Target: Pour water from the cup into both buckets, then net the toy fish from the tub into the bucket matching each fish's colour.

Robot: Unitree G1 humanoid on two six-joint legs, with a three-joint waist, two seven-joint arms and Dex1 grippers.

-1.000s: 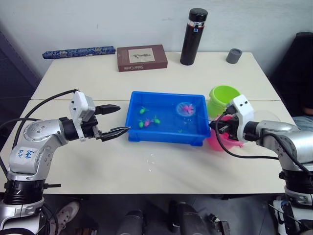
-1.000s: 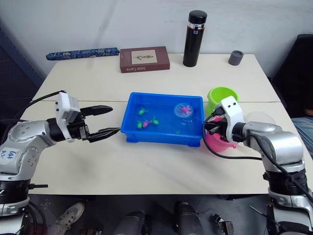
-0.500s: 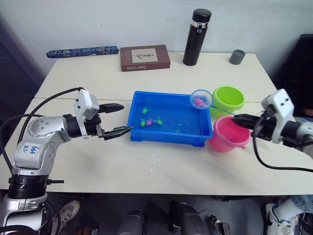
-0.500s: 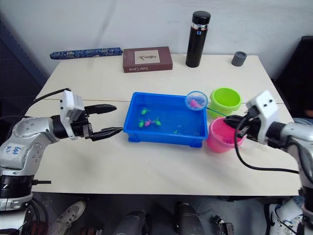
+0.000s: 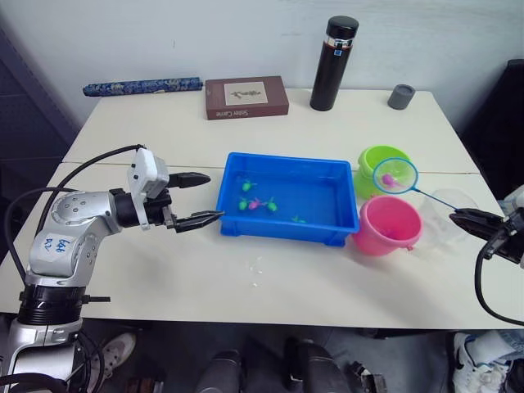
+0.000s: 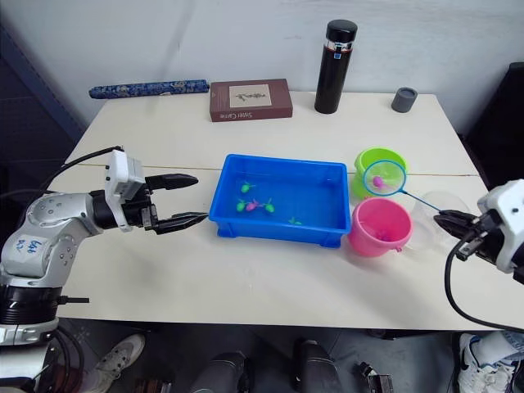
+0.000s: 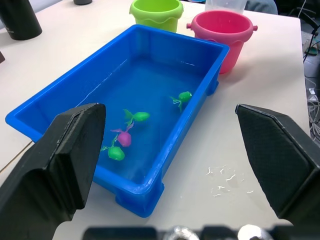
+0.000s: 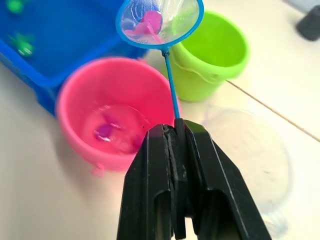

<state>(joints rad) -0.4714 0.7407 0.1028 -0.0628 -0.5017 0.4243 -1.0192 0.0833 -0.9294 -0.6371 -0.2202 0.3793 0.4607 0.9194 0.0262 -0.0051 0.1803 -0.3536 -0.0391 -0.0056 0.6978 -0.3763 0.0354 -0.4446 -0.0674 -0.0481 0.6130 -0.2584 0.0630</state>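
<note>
My two head cameras look down over the whole table; both close wrist cameras share the pink round plastic bucket (image 7: 223,31).

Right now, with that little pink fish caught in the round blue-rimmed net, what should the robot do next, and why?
Probably swing the blue-rimmed net toward itself, over the pink plastic bucket, then tip it. The right gripper grips the handle, and the pink fish hangs over the lime green bucket, the wrong colour.
</note>
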